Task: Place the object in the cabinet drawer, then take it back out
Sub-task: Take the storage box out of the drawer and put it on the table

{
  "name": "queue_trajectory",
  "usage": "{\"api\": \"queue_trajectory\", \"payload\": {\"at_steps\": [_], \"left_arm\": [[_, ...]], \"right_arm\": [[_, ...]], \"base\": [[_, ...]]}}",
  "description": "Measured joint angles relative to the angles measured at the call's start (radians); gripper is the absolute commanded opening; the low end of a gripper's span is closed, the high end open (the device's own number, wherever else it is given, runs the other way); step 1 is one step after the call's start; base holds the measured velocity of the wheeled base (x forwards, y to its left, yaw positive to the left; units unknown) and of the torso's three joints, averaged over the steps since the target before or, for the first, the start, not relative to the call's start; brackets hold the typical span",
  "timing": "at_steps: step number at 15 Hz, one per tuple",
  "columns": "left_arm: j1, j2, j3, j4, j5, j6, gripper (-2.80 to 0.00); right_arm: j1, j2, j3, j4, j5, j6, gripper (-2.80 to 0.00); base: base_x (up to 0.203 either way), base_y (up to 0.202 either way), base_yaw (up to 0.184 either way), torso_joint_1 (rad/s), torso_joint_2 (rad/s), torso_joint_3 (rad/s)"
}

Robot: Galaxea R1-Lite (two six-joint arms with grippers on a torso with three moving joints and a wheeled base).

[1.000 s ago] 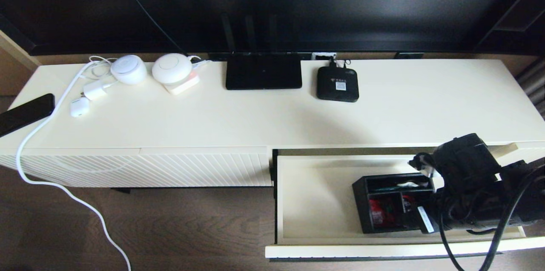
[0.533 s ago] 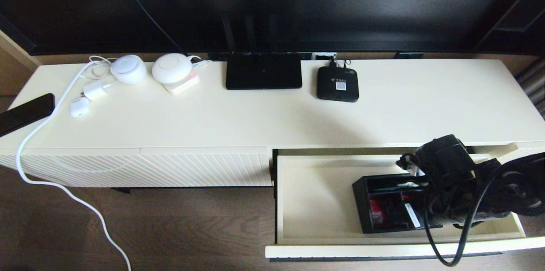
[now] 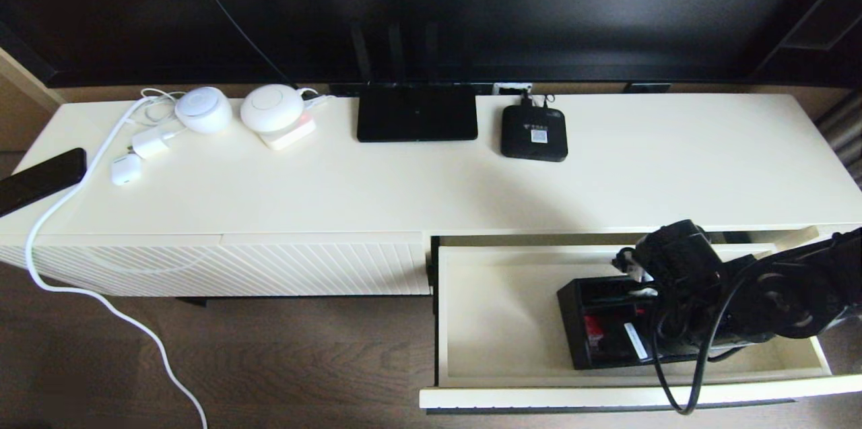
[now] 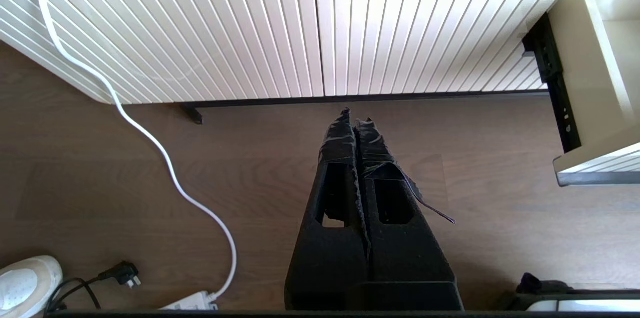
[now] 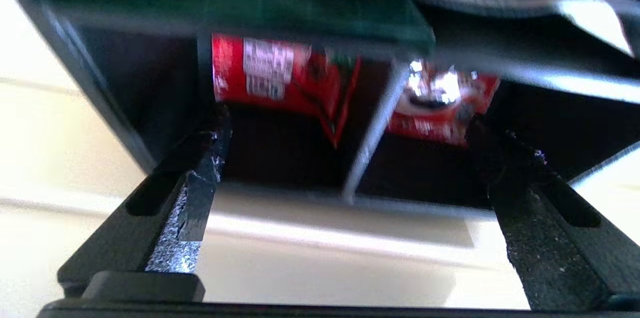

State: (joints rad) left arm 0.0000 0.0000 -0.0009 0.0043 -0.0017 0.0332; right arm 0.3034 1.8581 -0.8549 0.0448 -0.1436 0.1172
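The black organizer box [image 3: 596, 331] rests on the floor of the pulled-out cream cabinet drawer [image 3: 498, 321], toward its right half. Red and white packets [image 5: 272, 71] show in its two small compartments. My right gripper [image 3: 643, 341] hangs over the box's right part, and the wrist hides that side. In the right wrist view the right gripper [image 5: 347, 126] is open, its fingertips [image 5: 212, 131] spread wide at the outer sides of the two small compartments, holding nothing. My left gripper [image 4: 355, 118] is shut and empty, parked low over the wood floor in front of the cabinet.
On the cabinet top stand a flat black router [image 3: 416, 112], a small black set-top box [image 3: 534, 133], white round devices [image 3: 271, 108], chargers and a phone [image 3: 40, 180]. A white cable [image 3: 101, 294] trails to the floor. A diagonally ribbed front [image 3: 269, 267] is left of the drawer.
My right arm has swung left and lower over the drawer, carrying the open gripper further across the organizer box. The box has not moved.
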Motion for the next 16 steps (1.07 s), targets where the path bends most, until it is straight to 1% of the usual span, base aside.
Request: {"api": "queue_trajectory", "payload": {"at_steps": [4, 7, 16], "left_arm": [[0.0, 0.0, 0.0, 0.0, 0.0, 0.0, -2.8], [0.0, 0.0, 0.0, 0.0, 0.0, 0.0, -2.8], [0.0, 0.0, 0.0, 0.0, 0.0, 0.0, -2.8]], "right_arm": [[0.0, 0.023, 0.006, -0.01, 0.0, 0.004, 0.0], [0.007, 0.029, 0.005, -0.01, 0.0, 0.053, 0.0], [0.016, 0.039, 0.019, -0.01, 0.0, 0.056, 0.0]], "base": [[0.0, 0.0, 0.0, 0.0, 0.0, 0.0], [0.0, 0.0, 0.0, 0.0, 0.0, 0.0], [0.0, 0.0, 0.0, 0.0, 0.0, 0.0]]}}
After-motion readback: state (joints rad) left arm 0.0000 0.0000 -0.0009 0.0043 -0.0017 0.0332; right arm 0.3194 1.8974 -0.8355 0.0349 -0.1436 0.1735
